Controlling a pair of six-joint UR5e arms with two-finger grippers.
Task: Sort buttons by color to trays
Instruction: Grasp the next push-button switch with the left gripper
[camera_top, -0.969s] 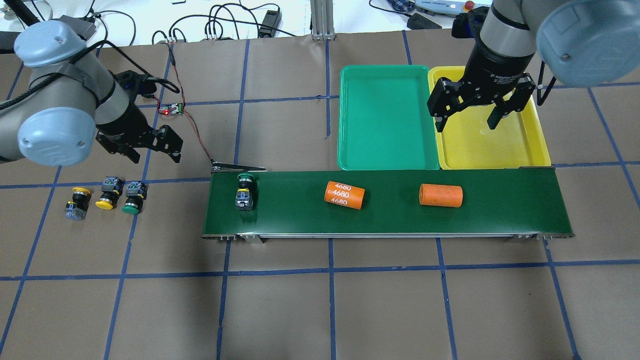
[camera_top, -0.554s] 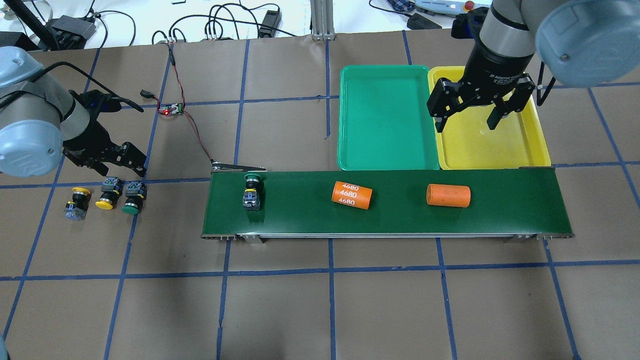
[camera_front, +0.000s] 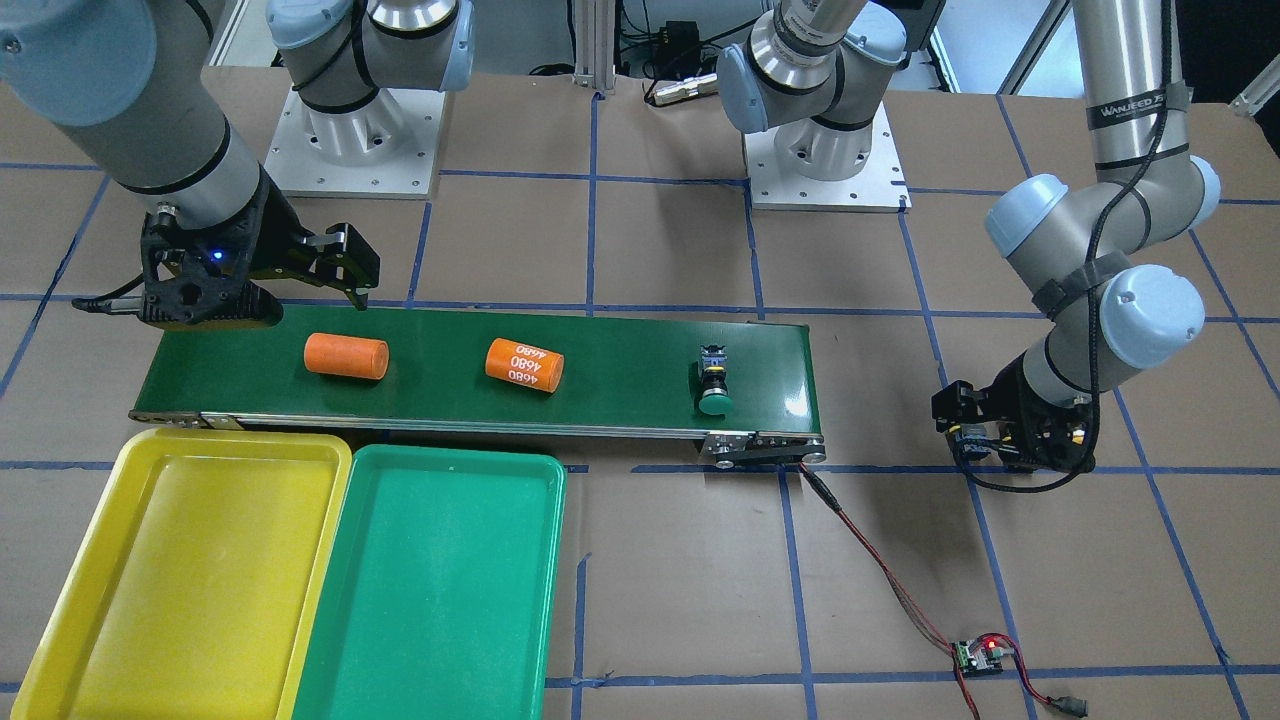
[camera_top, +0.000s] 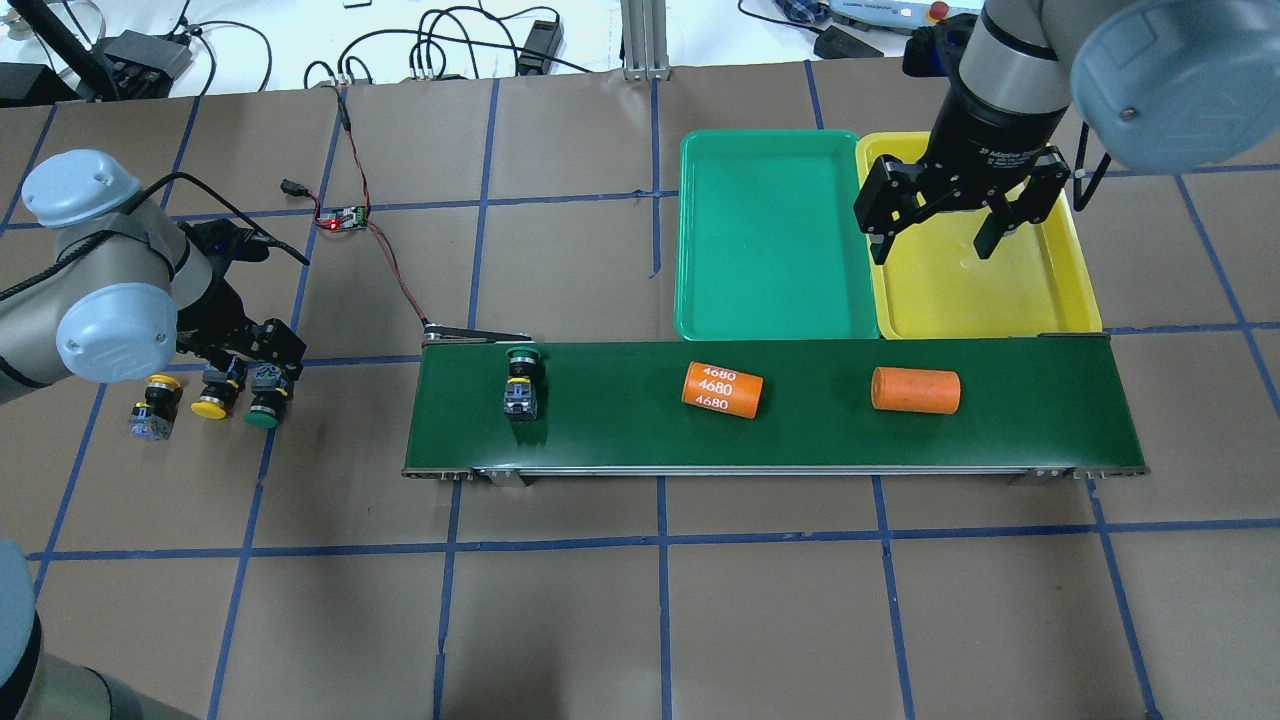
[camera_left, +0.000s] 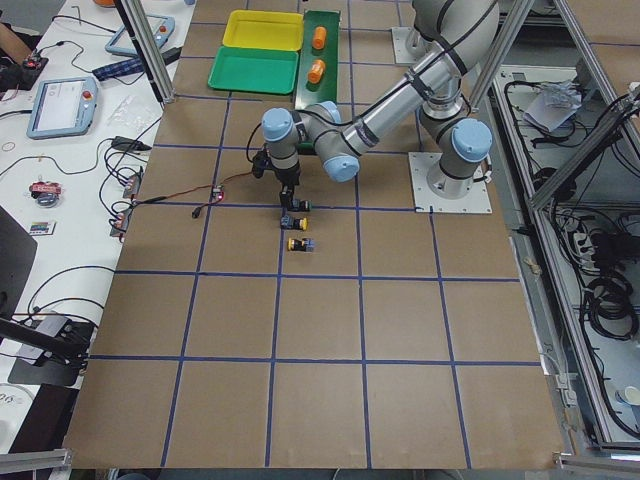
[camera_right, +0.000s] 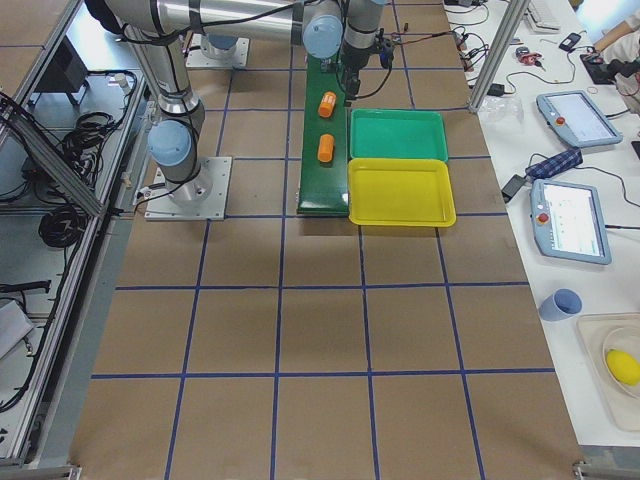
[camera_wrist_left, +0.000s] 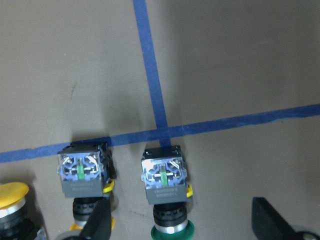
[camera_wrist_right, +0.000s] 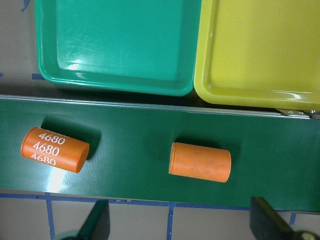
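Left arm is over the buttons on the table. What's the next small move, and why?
Likely lower the left gripper straight down around the green-capped button, then shut. In the wrist view its open fingers stand either side of that button's switch body, not touching it. Go slowly: one finger looks close to the neighbouring yellow-capped button.

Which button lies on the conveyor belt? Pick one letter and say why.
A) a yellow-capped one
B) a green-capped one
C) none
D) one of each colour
B: the only button on the conveyor belt is a green-capped button. In the overhead view it lies left of the marked orange cylinder and the plain orange cylinder.
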